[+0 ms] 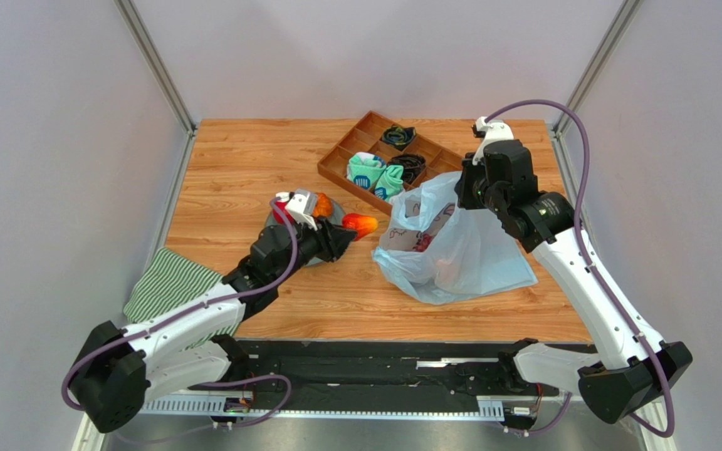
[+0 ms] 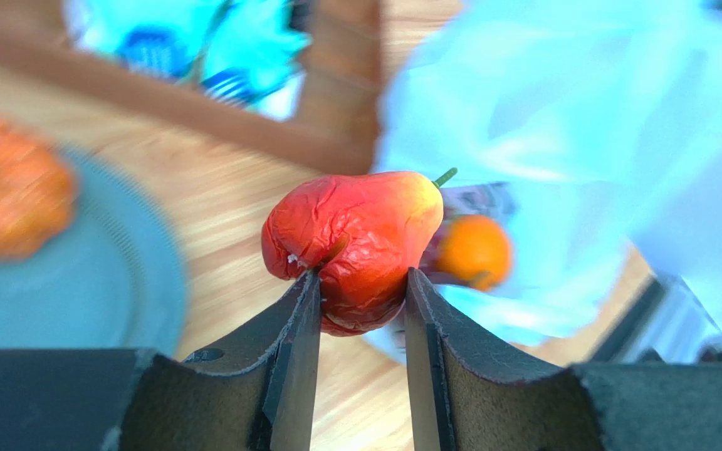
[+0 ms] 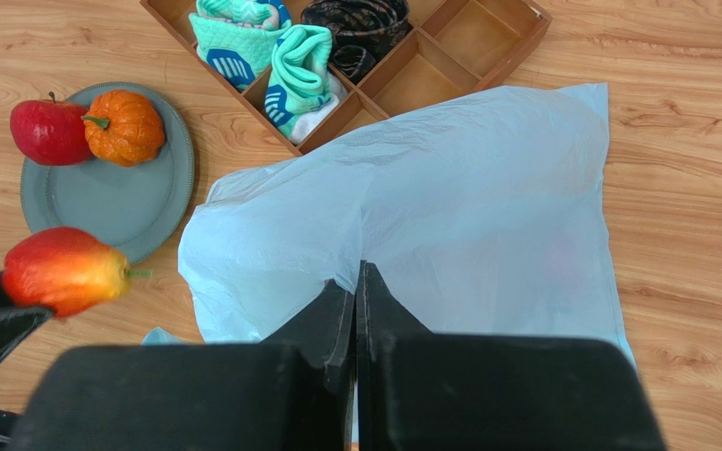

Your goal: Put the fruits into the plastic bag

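1. Left gripper [image 2: 360,282]: clenched on the red-orange fruit [image 2: 351,235], one finger on each flank. The fruit is held above the table [image 1: 233,160], between the grey plate [image 3: 139,211] and the plastic bag [image 3: 449,207], with its stem end toward the bag.
2. Right gripper [image 3: 355,282]: jaws pressed together, pinching the bag's upper edge and holding that side raised.
3. Plastic bag: light blue and translucent. It sits at mid-table, just beside the wooden tray [image 3: 487,38], with its lower part spread on the wood.
4. Orange [image 2: 473,252]: shows within the bag's outline, behind the held fruit.
5. Red apple [image 3: 49,132]: rests on the plate's far rim.
6. Ribbed orange fruit [image 3: 125,127]: on the plate, touching the apple.
7. Wooden tray: divided into compartments, at the far side of the table. It holds teal cloth items [image 3: 271,56] and dark bundles [image 3: 355,23].
8. Green-striped cloth [image 1: 172,287]: lies at the table's near left corner, partly under the left arm.
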